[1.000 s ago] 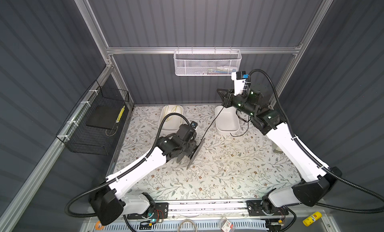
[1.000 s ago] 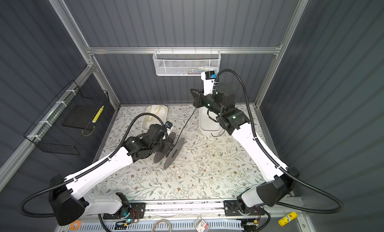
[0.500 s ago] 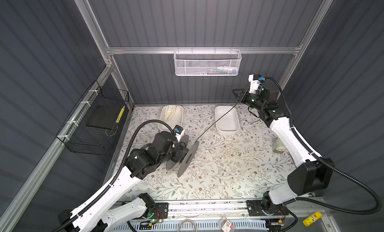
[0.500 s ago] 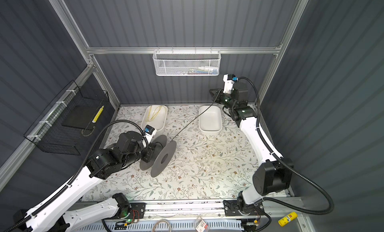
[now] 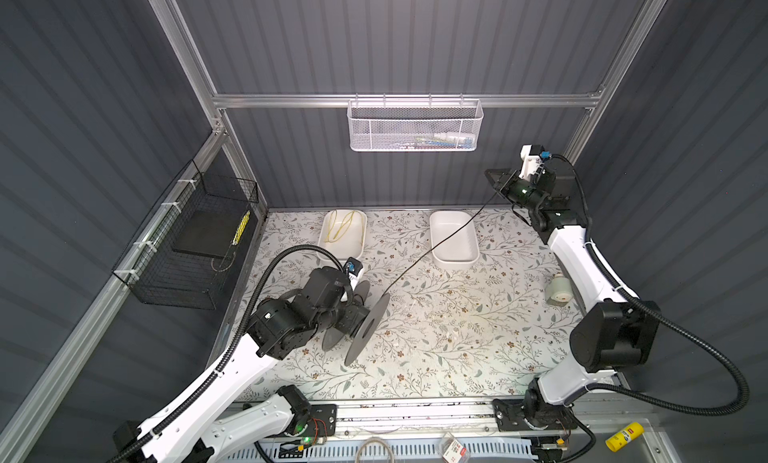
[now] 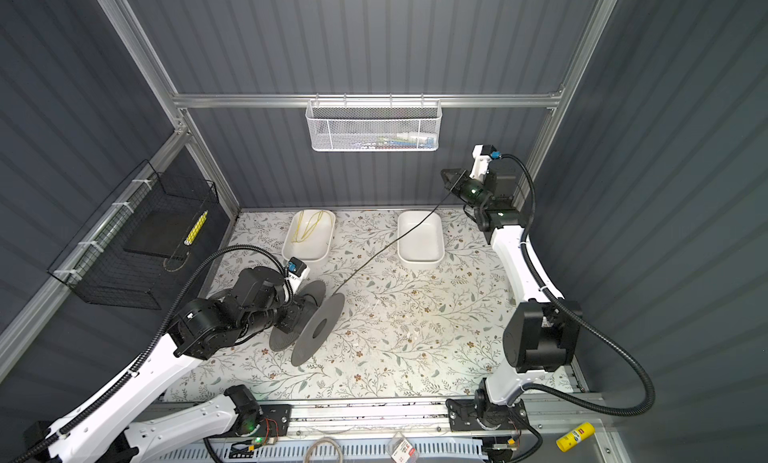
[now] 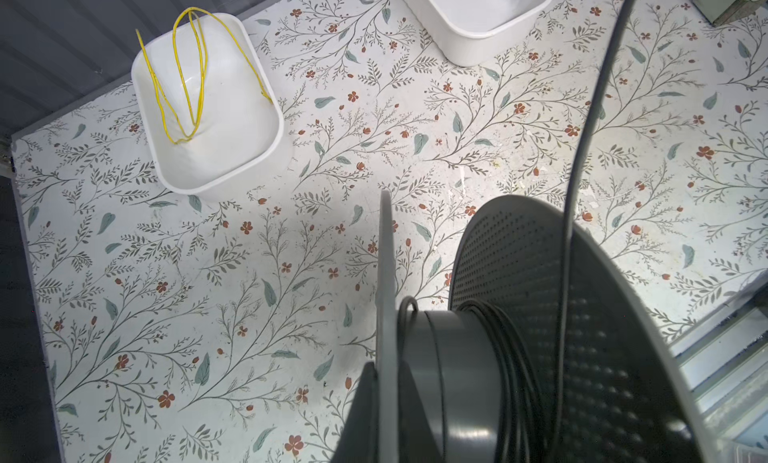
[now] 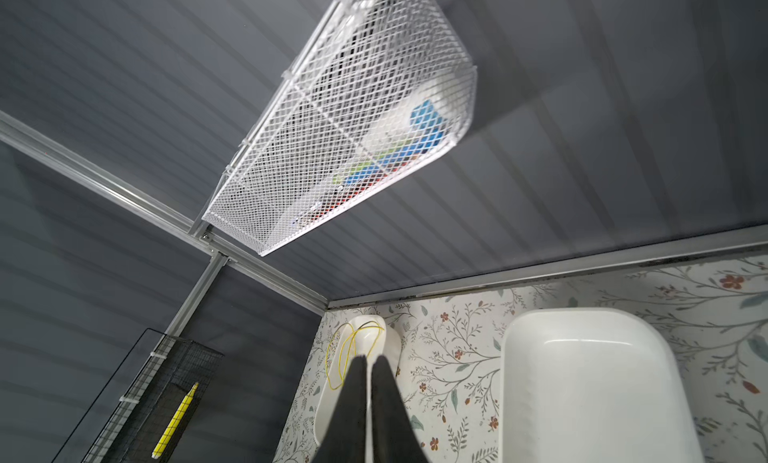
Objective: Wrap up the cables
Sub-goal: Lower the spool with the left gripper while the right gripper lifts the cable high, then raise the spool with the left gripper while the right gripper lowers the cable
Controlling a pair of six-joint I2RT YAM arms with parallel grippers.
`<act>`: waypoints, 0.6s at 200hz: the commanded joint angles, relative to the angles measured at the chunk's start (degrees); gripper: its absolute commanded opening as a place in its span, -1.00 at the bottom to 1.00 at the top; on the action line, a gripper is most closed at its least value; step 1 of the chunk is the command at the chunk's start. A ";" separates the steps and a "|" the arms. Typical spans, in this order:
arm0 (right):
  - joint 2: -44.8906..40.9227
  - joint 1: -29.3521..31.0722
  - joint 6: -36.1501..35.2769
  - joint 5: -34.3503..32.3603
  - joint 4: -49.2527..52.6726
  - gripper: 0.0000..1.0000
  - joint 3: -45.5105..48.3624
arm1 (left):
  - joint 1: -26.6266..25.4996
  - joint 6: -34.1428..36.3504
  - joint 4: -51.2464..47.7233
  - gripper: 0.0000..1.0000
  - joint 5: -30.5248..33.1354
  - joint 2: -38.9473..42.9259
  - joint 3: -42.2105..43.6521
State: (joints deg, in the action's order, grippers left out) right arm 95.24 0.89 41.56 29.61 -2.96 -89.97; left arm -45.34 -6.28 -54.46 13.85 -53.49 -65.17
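Cable: the cable (image 5: 436, 249) runs as one straight, taut line from the spool (image 5: 365, 328) at centre left of both top views to the right gripper (image 5: 496, 182) at upper right. The left wrist view shows several turns already lying on the hub.
Spool: grey, with two flanges and a roughly level axis. I cannot tell whether it touches the table (image 5: 457, 336).
Left gripper: the left gripper (image 5: 352, 315) is clamped on the spool's near flange, which sits edge-on between its fingers in the left wrist view. Judged reason: gripping a flange leaves the hub free to take cable.
Right gripper: its fingers (image 8: 353, 398) are nearly together, with only a thin slit between them. The right wrist view does not show the cable. Because the taut line ends at this gripper in both top views, I judge the cable pinched there.
Why high and far: probably to hold tension so that turns lie tight, and to carry the cable above the right tray (image 5: 453, 259), which it crosses in the picture.
Left arm: it reaches in from lower left with the elbow bent and the wrist low over the table.
Right arm: its base is at lower right and its elbow is folded at the right edge. The forearm rises to upper right, and the wrist is turned leftward near the back wall.
Left tray: the left tray (image 5: 343, 253) holds a yellow cord (image 7: 191, 66), well apart from the taut line.
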 commanded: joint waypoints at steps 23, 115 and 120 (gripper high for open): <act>1.99 -3.10 -1.02 1.04 1.89 -0.79 -3.70 | 0.18 -1.14 -1.83 -1.00 -0.20 2.16 -3.65; 0.61 -0.85 -3.48 -4.27 -0.37 -1.00 6.81 | 0.19 -3.36 2.32 -1.00 -7.19 0.88 -13.49; 0.27 -0.41 -4.03 -4.97 -0.71 -1.00 8.40 | 0.21 -3.82 2.86 -1.00 -7.28 0.62 -14.62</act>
State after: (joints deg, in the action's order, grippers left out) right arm 97.17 -0.84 40.36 28.47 -3.03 -86.54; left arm -45.34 -7.66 -56.36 9.32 -53.06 -72.95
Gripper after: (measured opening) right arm 0.043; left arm 0.082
